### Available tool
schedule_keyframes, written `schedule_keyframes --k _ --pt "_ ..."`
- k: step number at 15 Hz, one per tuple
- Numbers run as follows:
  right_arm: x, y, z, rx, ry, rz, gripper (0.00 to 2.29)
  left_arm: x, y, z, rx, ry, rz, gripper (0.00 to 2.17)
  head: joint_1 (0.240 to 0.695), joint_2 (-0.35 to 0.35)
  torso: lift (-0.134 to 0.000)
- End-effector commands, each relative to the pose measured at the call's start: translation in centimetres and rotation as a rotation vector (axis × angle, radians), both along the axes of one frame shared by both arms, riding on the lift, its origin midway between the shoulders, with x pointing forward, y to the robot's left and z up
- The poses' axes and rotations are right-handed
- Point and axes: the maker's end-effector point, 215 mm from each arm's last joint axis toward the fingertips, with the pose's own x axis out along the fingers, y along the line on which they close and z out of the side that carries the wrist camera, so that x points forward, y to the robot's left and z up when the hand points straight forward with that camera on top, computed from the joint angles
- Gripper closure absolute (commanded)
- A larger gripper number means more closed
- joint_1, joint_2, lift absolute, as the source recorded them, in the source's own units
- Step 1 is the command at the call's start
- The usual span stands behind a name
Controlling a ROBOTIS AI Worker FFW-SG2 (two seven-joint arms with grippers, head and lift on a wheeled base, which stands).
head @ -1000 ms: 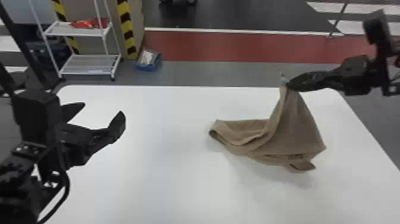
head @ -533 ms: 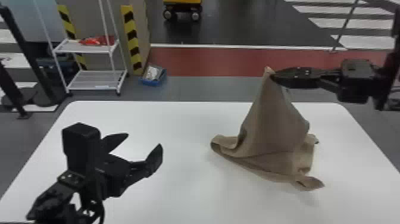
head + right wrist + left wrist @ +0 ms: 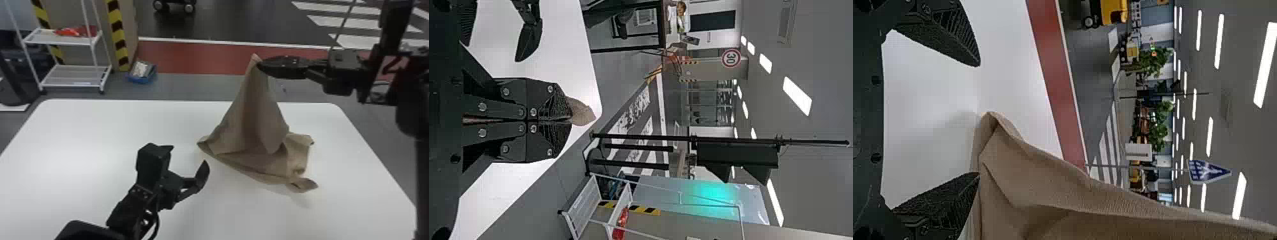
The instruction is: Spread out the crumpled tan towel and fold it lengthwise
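My right gripper (image 3: 260, 63) is shut on the top corner of the tan towel (image 3: 252, 115), holding it up above the table while its lower folds rest crumpled on the surface. In the right wrist view the pressed-together right gripper (image 3: 571, 121) has a bit of towel (image 3: 581, 112) poking out past its tips. Left of the towel, my left gripper (image 3: 189, 156) stands open and apart from it in the head view. The left wrist view has the left gripper (image 3: 979, 120) with its fingers spread, the towel (image 3: 1043, 185) rising beyond the lower finger.
The white table (image 3: 95, 134) spans the work area, its far edge behind the towel. On the floor beyond stand a white shelf rack (image 3: 71, 76) and a blue bin (image 3: 142, 72). A sign pole and a round speed-limit sign are farther off.
The right gripper has moved left with the towel corner, drawing the cloth up into a taller peak. The left gripper has moved right, closer to the towel. The head view has shifted too.
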Motion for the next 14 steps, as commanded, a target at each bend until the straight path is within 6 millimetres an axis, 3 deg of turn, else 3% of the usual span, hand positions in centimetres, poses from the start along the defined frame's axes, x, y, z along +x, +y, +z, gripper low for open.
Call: schedule_keyframes --k 1,2,4,7,11,14 --pt "-0.4 0.0 0.2 0.014 0.011 0.006 1.69 0.5 -3.6 -0.6 0.035 -0.013 -0.048 0.12 0.658 -0.144 -0.12" --pt "-0.7 0.3 0.5 0.032 0.024 0.014 1.69 0.7 -4.6 -1.3 0.055 -0.011 -0.056 0.12 0.658 -0.16 -0.12" --pt "-1.6 1.9 0.8 0.073 0.056 0.032 1.69 0.9 -4.8 -2.0 0.061 -0.005 -0.06 0.12 0.659 -0.193 -0.12" --pt "-1.9 6.9 0.5 0.042 0.047 0.053 1.69 1.1 -3.6 -2.2 0.058 0.001 -0.037 0.12 0.665 -0.185 -0.12" --pt "-1.7 14.7 3.2 0.066 -0.014 0.064 1.69 0.6 -2.6 -2.6 0.048 0.005 -0.023 0.13 0.672 -0.095 -0.12" --pt "-3.5 19.7 2.3 0.06 0.018 0.137 1.68 0.4 -2.5 -2.2 0.037 -0.009 -0.026 0.13 0.667 -0.02 -0.12"
